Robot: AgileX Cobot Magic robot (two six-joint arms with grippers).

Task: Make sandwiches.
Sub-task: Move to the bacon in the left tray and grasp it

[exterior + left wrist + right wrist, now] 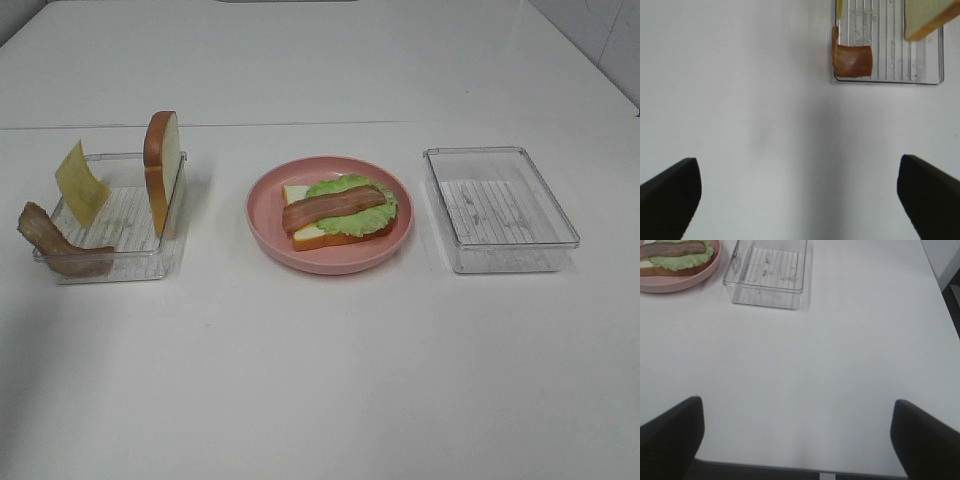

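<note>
The left gripper (800, 200) and right gripper (797, 440) both gape wide, holding nothing; well apart from the left one, a tray (135, 265) near the table's (320, 380) left edge holds a loose bacon strip (50, 243), cheese (80, 183) and an upright bread slice (162, 170) — the mid-table plate (330, 262) carries flat bread (305, 238), lettuce (340, 185) and top bacon (333, 207) — far from the right one.

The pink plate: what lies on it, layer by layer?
On the pink plate lies a bread slice, then a lettuce leaf, then a bacon strip on top. Anything between bread and lettuce is covered.
</note>
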